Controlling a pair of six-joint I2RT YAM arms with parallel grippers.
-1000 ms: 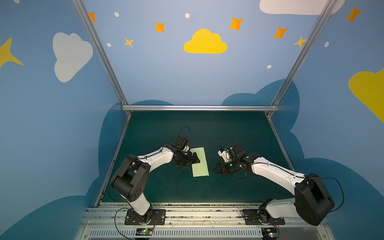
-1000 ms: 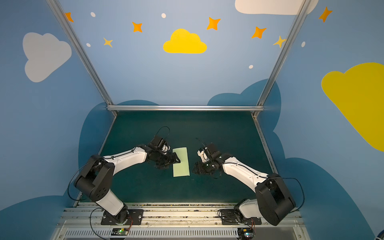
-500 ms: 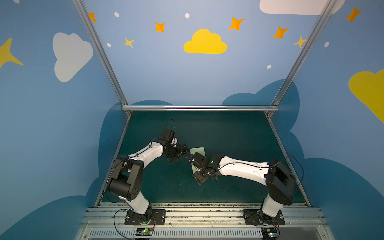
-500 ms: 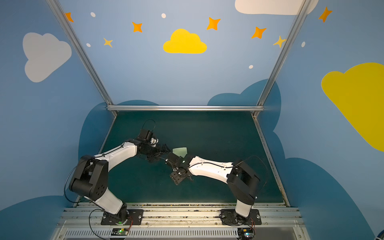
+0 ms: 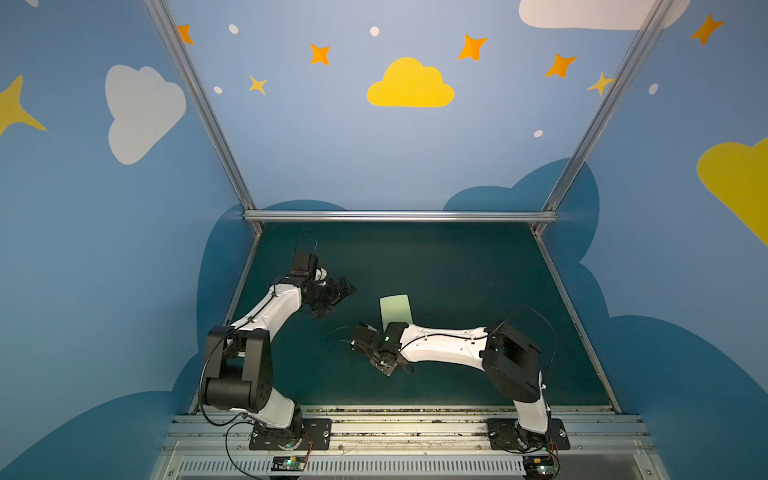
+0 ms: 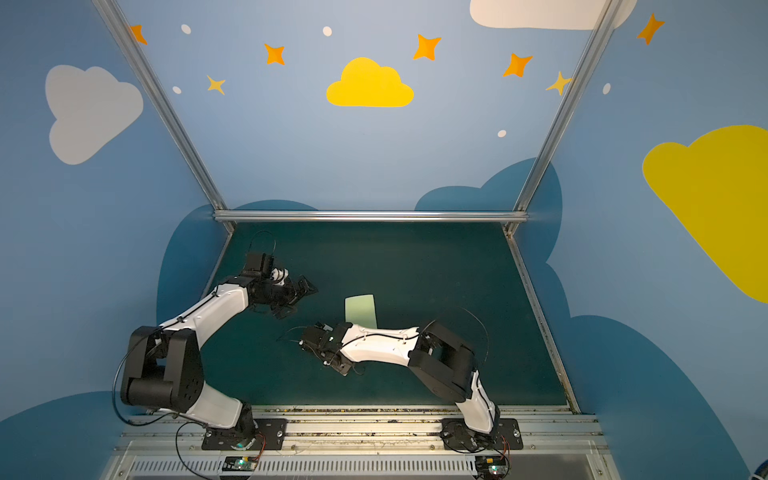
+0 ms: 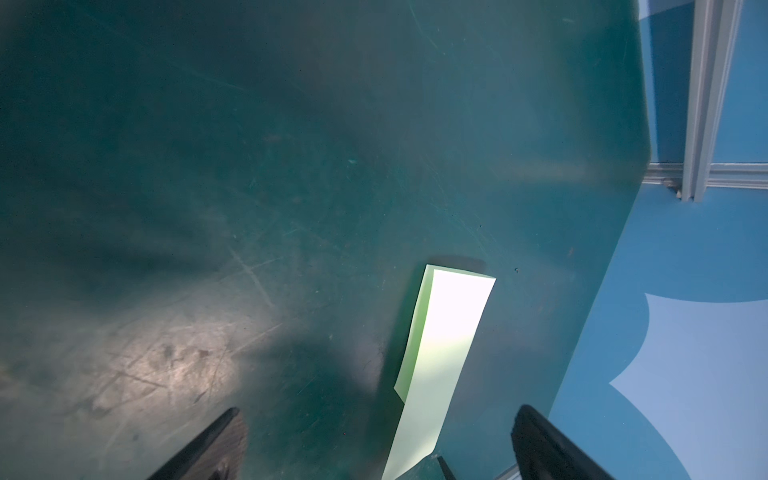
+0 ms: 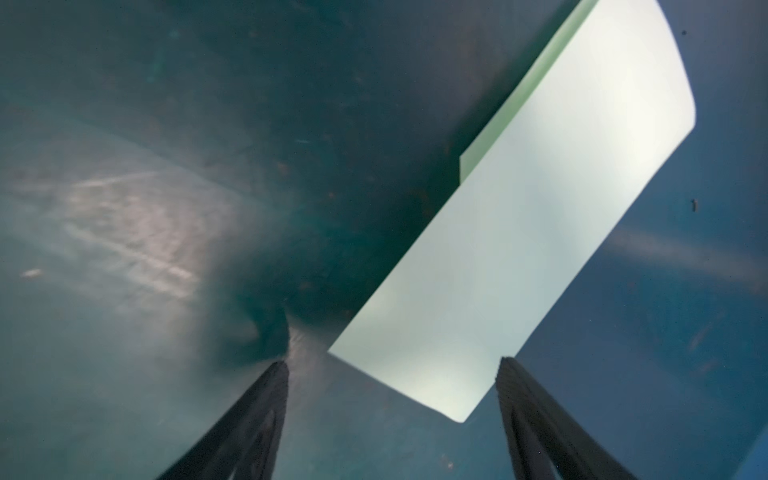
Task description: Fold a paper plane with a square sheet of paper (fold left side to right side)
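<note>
Right wrist view: paper sheet (image 8: 519,249) by spread right pincer (image 8: 392,361); left pincer (image 7: 379,409) spread.

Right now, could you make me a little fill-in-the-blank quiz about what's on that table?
The folded paper on the mat is pale ____. The left gripper and right gripper both have their jaws ____. The arm stretched across the paper's near end is the ____ one.
Missing words: green; open; right.
</note>
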